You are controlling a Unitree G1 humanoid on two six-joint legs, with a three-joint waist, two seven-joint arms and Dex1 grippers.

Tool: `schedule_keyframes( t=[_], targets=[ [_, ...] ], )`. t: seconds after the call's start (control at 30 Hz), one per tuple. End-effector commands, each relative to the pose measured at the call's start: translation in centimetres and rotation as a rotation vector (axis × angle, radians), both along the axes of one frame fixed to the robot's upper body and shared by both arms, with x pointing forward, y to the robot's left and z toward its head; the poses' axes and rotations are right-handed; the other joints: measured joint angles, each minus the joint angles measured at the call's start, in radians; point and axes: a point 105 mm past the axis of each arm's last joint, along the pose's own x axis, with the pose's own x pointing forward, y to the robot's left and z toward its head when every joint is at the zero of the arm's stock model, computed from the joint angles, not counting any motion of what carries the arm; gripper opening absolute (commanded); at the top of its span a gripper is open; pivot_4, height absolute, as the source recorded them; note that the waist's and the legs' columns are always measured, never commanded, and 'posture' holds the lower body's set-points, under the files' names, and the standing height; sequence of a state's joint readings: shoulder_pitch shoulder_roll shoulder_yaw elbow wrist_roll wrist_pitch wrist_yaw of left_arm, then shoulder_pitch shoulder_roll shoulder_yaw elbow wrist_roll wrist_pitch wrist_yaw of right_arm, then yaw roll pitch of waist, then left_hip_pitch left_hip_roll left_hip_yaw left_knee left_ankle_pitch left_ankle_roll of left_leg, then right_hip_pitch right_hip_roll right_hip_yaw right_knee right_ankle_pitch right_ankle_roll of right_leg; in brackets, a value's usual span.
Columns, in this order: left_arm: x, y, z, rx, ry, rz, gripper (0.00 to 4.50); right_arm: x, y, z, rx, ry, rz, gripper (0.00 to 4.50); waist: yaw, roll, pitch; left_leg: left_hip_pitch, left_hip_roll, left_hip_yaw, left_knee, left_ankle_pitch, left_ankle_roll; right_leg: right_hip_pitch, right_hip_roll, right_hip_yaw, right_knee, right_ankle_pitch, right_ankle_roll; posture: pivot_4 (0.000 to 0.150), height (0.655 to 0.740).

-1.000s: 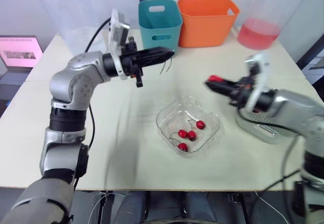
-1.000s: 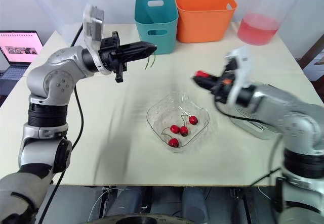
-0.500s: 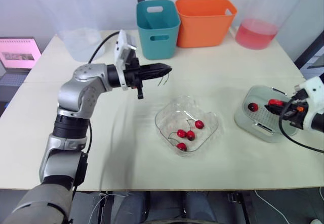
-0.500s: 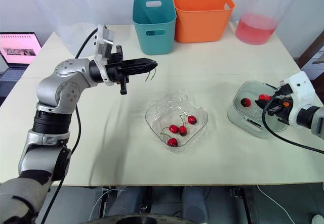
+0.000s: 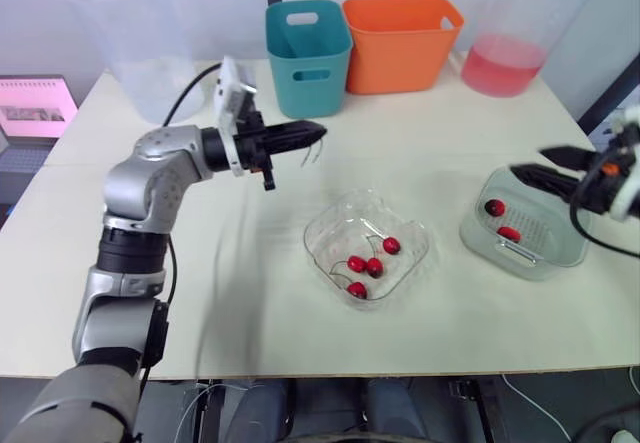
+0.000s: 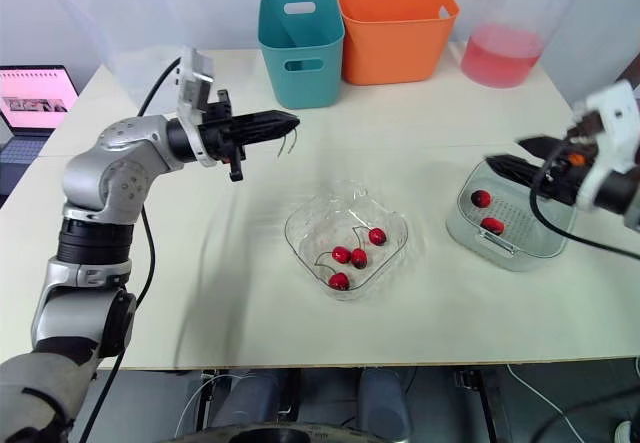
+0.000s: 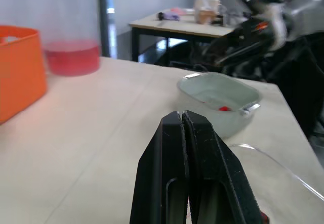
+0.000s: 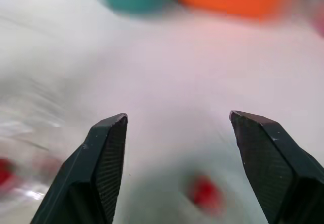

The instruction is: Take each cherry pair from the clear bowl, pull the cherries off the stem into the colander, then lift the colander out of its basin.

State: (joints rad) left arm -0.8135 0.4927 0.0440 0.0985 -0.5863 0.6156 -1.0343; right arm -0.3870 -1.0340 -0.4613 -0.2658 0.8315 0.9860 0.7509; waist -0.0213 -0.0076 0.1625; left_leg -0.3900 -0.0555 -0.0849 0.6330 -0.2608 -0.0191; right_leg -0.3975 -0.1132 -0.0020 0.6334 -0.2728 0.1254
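Red cherries (image 5: 368,266) are contained in the clear bowl (image 5: 318,233); two more lie in the colander (image 5: 555,241), right of the bowl. A stem (image 5: 312,152) is clamped in the closed left gripper (image 5: 316,130), left of the bowl. The right gripper (image 5: 527,159) is held wide apart above the colander.

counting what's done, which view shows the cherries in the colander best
Right eye view: both cherries lie unblocked in the colander; left eye view likewise. Left wrist view shows one far off, right wrist view one.

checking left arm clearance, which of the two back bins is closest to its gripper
The teal bin: the left gripper, shut on a stem, ends just in front of it; the orange bin stands farther to the robot's right.
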Motion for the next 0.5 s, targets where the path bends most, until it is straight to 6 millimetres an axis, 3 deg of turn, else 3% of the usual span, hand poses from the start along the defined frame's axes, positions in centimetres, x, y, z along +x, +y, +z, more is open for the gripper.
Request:
schedule_keyframes(
  t=[0.03,0.13,0.27,0.37,0.5],
  targets=[
    [0.7,3.9,-0.2,-0.061,0.082,0.156,0.0,-1.5,6.4,1.3,0.021,-0.032,0.261,3.43,-0.003,0.0,0.0,0.0,0.0,0.0,0.0,0.0,0.0,0.0,0.0,0.0,0.0,0.0,0.0,0.15,0.74],
    [0.6,6.8,-2.5,-0.055,0.185,0.271,0.0,-2.4,11.6,0.9,0.02,-0.044,0.444,3.43,0.002,0.0,0.0,0.0,0.0,-0.001,0.0,0.0,0.0,-0.001,0.0,0.0,0.0,0.0,0.0,0.15,0.74],
    [0.4,10.0,-5.6,-0.065,0.305,0.416,0.0,-3.0,16.1,0.3,0.032,-0.058,0.572,3.43,0.017,0.0,0.0,-0.002,-0.002,-0.002,0.0,0.002,-0.003,-0.001,-0.003,0.0,0.0,0.0,0.0,0.15,0.74],
    [0.5,11.9,-8.4,-0.053,0.388,0.524,0.0,-3.2,18.3,-1.6,-0.036,-0.046,0.62,3.43,0.027,-0.002,-0.001,-0.002,-0.003,-0.003,0.0,0.002,-0.004,-0.001,-0.004,0.0,0.0,0.0,0.0,0.15,0.74],
    [0.7,12.9,-11.2,-0.031,0.448,0.587,0.0,-3.2,19.7,-3.5,-0.076,-0.029,0.654,3.43,0.028,-0.002,-0.001,-0.002,-0.003,-0.002,0.0,0.002,-0.004,-0.002,-0.004,0.0,0.0,0.0,0.0,0.15,0.74]
  ],
)
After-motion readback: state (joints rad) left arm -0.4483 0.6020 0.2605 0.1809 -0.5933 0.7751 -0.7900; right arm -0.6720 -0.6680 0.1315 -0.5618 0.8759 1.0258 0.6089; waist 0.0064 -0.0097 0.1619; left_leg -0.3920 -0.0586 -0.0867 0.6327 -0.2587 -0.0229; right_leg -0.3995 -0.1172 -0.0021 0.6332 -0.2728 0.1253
